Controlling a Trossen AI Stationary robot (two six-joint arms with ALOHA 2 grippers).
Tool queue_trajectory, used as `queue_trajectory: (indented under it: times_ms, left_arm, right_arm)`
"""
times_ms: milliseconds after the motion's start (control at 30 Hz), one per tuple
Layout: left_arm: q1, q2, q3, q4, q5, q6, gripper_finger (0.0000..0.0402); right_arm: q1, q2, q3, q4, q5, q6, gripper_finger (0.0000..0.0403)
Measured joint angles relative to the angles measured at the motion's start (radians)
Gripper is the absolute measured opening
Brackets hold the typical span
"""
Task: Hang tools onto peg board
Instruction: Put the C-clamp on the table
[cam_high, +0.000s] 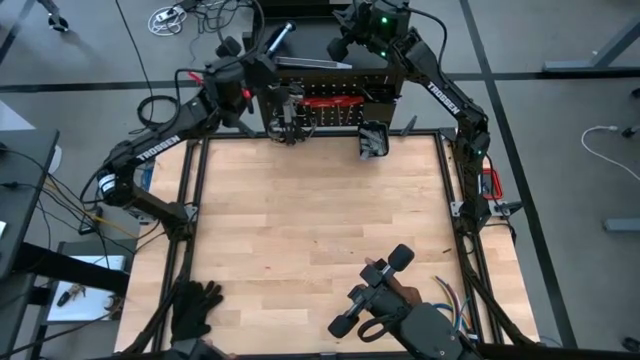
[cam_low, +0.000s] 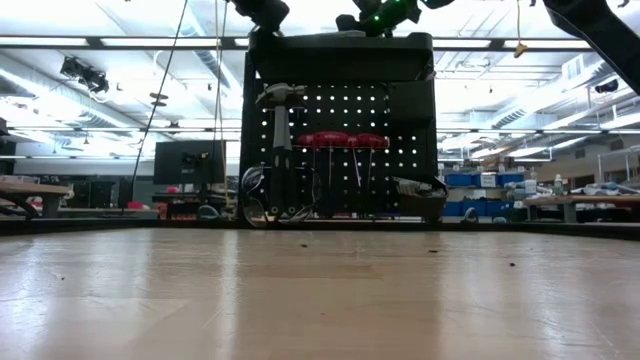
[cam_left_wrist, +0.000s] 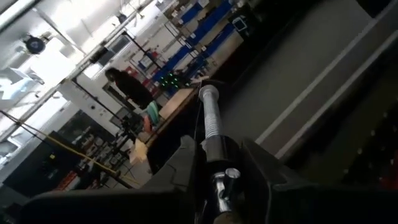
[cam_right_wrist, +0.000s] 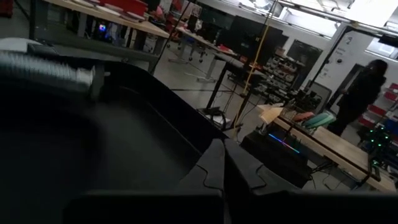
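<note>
Left gripper (cam_high: 263, 50), high view: at the far edge of the table, above the top of the peg board (cam_high: 335, 92), with a grey C-clamp (cam_high: 280, 36) sticking out beyond it. Right gripper (cam_high: 343, 45) alongside, also over the board's top. More tools (cam_high: 375, 290) not yet hung, near table edge, right by the board

Low view: peg board (cam_low: 340, 120) upright at the far end; one hammer (cam_low: 280, 100) and red-handled tools (cam_low: 340, 140) already hanging. Both arms only partly in view above it

Left wrist view: left gripper (cam_left_wrist: 214, 180) fingers pressed in on either side of the C-clamp (cam_left_wrist: 209, 118) at its threaded screw; a grip, by the look of it

Right wrist view: right gripper (cam_right_wrist: 224, 165) fingers together, holding nothing; the clamp's screw (cam_right_wrist: 50, 70) just beside

Step in hand, judged: securing the clamp for hanging. Next move calls for lowering it along the board's face until its frame catches a free hook, then letting go
</note>
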Motion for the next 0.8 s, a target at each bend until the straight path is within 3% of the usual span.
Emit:
queue_trajectory:
  times_ms: [400,533,800]
  left_arm:
    - [0.003,-0.005,0.043,0.080,-0.053,0.087,0.0072]
    - [0.001,-0.005,0.044,0.127,-0.018,0.095,0.0072]
    - [-0.001,-0.005,0.044,0.051,0.103,0.053,0.0072]
  right_arm:
    - [-0.001,0.000,0.001,-0.019,0.018,0.010,0.0009]
    - [-0.001,0.000,0.001,-0.021,0.018,0.016,0.0009]
    - [-0.002,0.000,0.001,-0.020,0.019,0.016,0.0009]
